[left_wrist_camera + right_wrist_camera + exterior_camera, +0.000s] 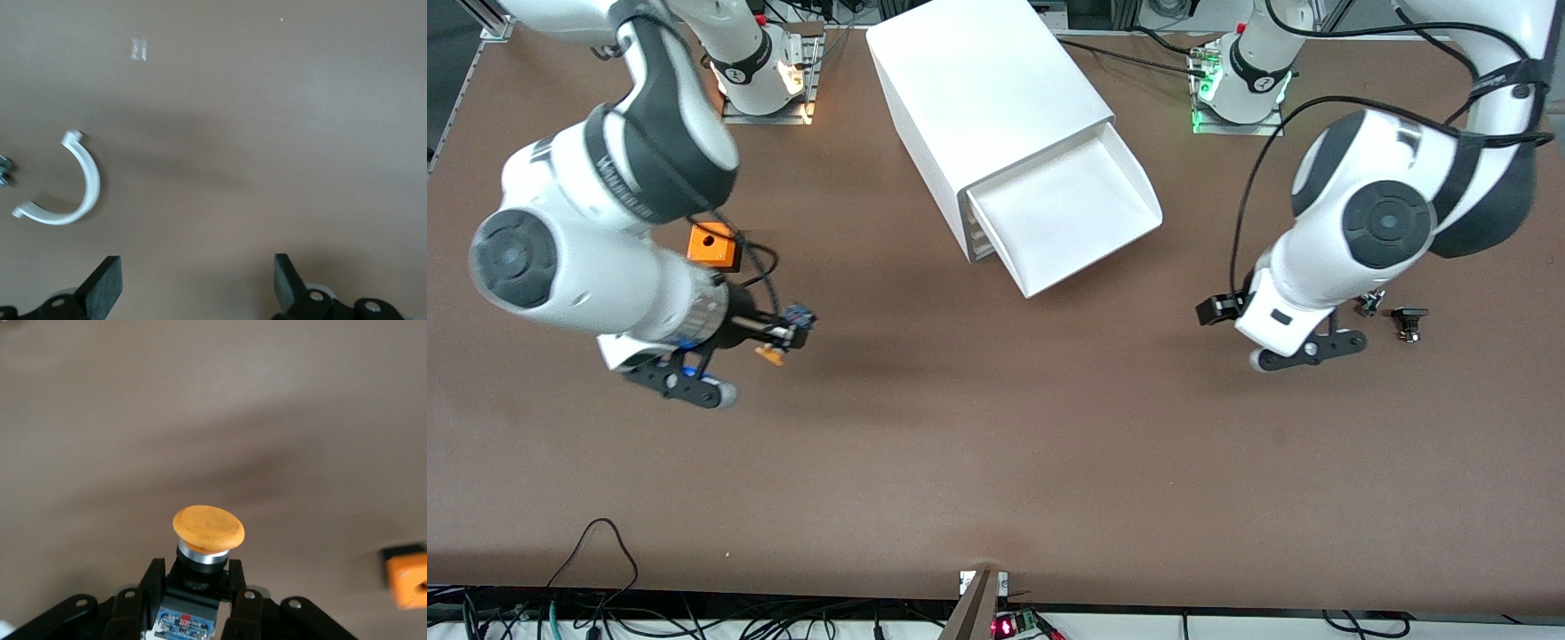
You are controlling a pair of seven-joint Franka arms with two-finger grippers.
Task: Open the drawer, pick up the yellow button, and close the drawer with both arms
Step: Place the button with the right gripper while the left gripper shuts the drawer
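One small button (208, 528) sits clamped between the fingers of the right pincer (197, 579), which is closed on its black body. The right wrist view shows the smooth round orange-yellow cap, a metal ring under it and a blue mark lower down; in the front view the button (768, 355) is only a small orange spot at the tip of the pincer (783, 342), over bare table (996, 462) toward the right arm's end. An orange cube (713, 246) with a round hole lies just beside this arm.

The white drawer (1072, 218) stands pulled out of its white box (987, 107).

The left pincer (198, 283) is open, with its black fingers wide apart over the matte brown table. Only the left wrist view shows a curved white plastic clip (67, 190) near it. Two small dark parts (1392, 316) lie beside the left arm.
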